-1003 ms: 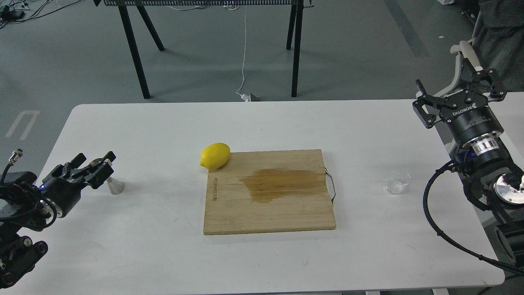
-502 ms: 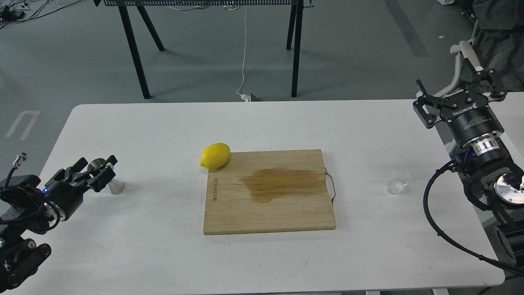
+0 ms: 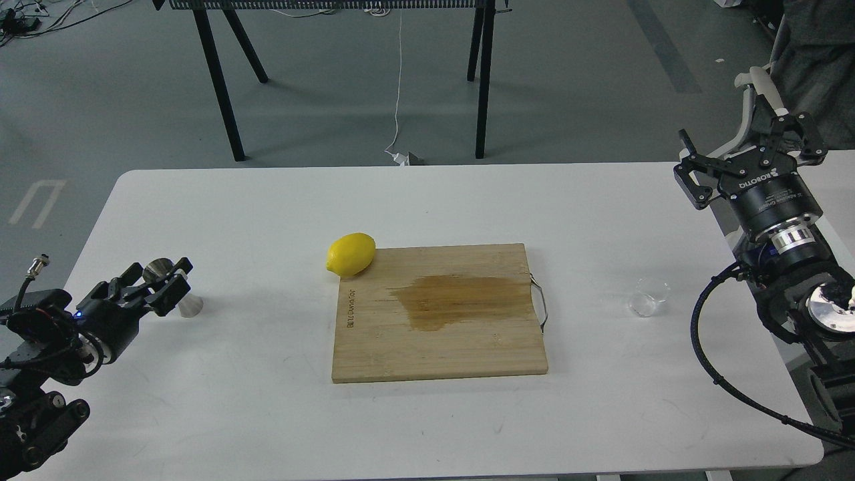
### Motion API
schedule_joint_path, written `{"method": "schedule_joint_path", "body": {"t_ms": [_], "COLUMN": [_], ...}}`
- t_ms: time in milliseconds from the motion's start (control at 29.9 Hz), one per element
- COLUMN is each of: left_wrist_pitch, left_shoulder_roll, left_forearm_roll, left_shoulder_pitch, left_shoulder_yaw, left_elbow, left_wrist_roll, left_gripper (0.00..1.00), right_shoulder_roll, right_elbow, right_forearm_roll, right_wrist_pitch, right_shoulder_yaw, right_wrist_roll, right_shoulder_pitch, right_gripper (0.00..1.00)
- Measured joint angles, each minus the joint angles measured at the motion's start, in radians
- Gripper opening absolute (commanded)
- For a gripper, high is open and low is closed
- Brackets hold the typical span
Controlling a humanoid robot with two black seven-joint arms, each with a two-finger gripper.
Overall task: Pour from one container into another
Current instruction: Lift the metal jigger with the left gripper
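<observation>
The board (image 3: 437, 312) lies mid-desk (image 3: 427, 200), a dark wet patch on it; the jigger (image 3: 179, 288) stands upright on the desk well to the board's left, the cup (image 3: 649, 297) sits to the board's right, just past its wire handle, and a lemon (image 3: 351, 254) touches the board's far-left corner. The left gripper (image 3: 160, 280) is at the jigger, fingers parted to either side of its waist, not visibly pressing it; the right gripper (image 3: 748, 150) hangs spread apart, beyond the cup and well clear of it. I judge the step to be securing the jigger before any pour; next, the left fingers need to close squarely on the waist without tipping it, and the right gripper must come down over the cup.
</observation>
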State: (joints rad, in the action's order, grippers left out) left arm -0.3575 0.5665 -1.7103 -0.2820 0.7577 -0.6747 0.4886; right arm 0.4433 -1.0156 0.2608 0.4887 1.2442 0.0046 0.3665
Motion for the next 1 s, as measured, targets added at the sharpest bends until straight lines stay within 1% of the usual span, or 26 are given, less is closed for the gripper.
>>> {"method": "schedule_joint_path", "body": {"t_ms": [401, 1003], "left_wrist_pitch": [-0.001, -0.001], "left_shoulder_roll": [-0.05, -0.092], "left_forearm_roll": [0.003, 0.003], "left_shoulder_pitch": [-0.035, -0.036], "left_shoulder_yaw": [-0.038, -0.044], "left_elbow": [0.074, 0.11], "left_wrist_roll": [0.0, 0.0], "left_gripper": [1.0, 0.99], "right_shoulder_roll": [0.001, 0.002], "right_elbow": [0.0, 0.001], "right_forearm_roll": [0.0, 0.0], "right_wrist_pitch": [0.0, 0.0], "right_shoulder_yaw": [0.001, 0.001], "right_wrist_roll": [0.0, 0.0], "right_shoulder_pitch": [-0.001, -0.001], "right_gripper": [0.99, 0.99]}}
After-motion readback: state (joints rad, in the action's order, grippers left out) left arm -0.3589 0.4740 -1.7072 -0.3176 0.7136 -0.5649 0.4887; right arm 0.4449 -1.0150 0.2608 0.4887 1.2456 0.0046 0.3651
